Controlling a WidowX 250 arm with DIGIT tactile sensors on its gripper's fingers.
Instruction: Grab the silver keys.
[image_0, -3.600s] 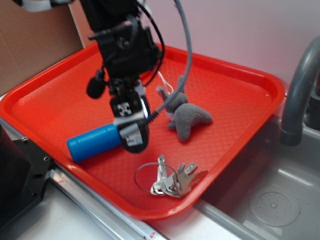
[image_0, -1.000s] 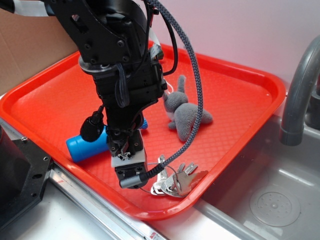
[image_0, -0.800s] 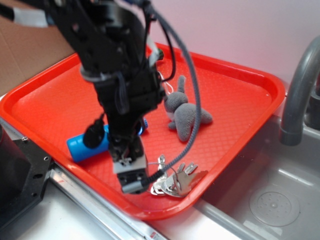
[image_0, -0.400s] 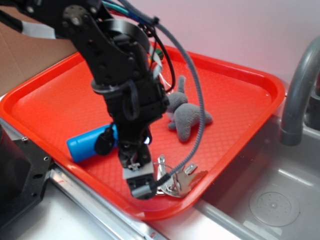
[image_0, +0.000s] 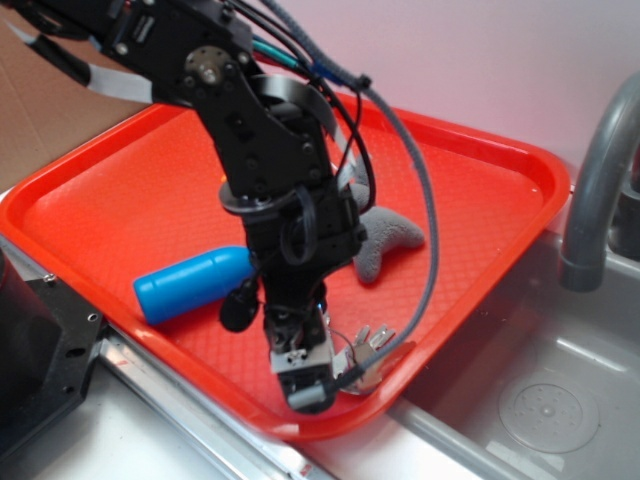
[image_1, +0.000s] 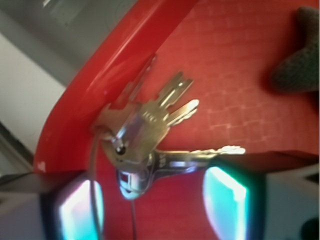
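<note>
Red tray (image_0: 480, 215) sits beside the sink (image_0: 540, 400). On it: blue bottle (image_0: 190, 283) lying on its side near front-left edge; grey plush (image_0: 385, 237) mid-tray; keys (image_0: 368, 350) against front rim (image_1: 100, 85), fanned out.

The tray (image_0: 90, 210) is bright red-orange with a fine embossed diamond grid across its floor, and its raised rim shows glossy pale highlights. The bottle (image_0: 192, 281) is solid sky blue. The plush toy (image_0: 388, 237) is plain mid-grey with a fuzzy surface, reading darker charcoal in the wrist view (image_1: 298, 55). The silver keys (image_1: 145, 134) are shiny silver, catching white glints and faint red reflections from the tray. The gripper (image_0: 308, 388) is black with a grey tip and a white tag; its pads (image_1: 224, 201) glow teal-white in the wrist view. The faucet (image_0: 600, 170) is dull grey, the sink (image_0: 540, 400) brushed steel grey.
</note>
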